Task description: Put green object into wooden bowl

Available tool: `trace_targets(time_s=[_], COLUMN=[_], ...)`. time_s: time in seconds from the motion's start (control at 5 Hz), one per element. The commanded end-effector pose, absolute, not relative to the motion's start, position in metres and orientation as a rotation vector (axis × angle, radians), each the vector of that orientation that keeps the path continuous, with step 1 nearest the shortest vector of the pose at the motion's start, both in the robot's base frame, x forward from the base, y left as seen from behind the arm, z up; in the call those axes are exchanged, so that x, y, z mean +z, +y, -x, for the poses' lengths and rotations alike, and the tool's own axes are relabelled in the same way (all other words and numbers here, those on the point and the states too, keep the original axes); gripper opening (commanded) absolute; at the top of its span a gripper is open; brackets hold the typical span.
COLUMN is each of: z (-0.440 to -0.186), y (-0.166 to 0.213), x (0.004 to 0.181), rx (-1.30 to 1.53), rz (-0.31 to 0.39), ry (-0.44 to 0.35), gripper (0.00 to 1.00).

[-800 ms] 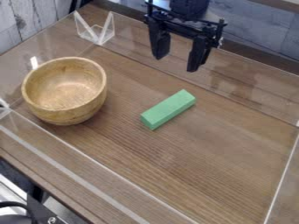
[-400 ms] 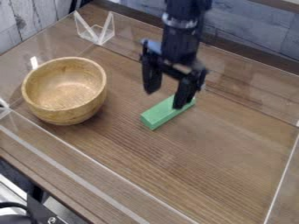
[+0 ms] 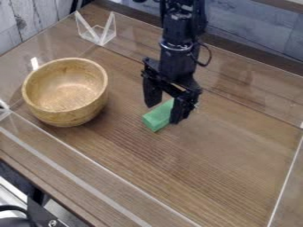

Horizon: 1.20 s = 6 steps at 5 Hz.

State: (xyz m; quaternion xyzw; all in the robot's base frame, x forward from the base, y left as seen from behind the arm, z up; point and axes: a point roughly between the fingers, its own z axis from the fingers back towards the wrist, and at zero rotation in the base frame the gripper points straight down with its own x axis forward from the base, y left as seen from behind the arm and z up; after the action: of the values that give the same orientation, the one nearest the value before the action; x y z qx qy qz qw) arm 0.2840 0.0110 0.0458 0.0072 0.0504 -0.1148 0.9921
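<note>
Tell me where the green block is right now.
The green block lies on the wooden table near the middle of the camera view, to the right of the wooden bowl, with the open gripper lowered around it.

Down comes the black two-fingered gripper (image 3: 168, 103) from high at the back of the table, forward and low, and now its spread fingers (image 3: 187, 107) straddle the small bright green rectangular block (image 3: 159, 116), whose far end sits hidden between them.
</note>
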Motion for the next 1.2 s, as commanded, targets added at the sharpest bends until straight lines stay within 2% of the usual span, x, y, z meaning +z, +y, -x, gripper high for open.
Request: trace_targets(time_s=[0.0,0.2,0.6,1.0], z=[-0.305,-0.31,-0.293,-0.295], y=[0.016,0.017,0.018,0.024], x=[0.06,0.062,0.058,0.038], rx=[-0.267,-0.305,-0.324,-0.302], rz=[-0.016,-0.009,-0.003,0.0], ry=[0.02,0.005,-0.021,-0.037], gripper=[1.0,1.0,1.0,1.0])
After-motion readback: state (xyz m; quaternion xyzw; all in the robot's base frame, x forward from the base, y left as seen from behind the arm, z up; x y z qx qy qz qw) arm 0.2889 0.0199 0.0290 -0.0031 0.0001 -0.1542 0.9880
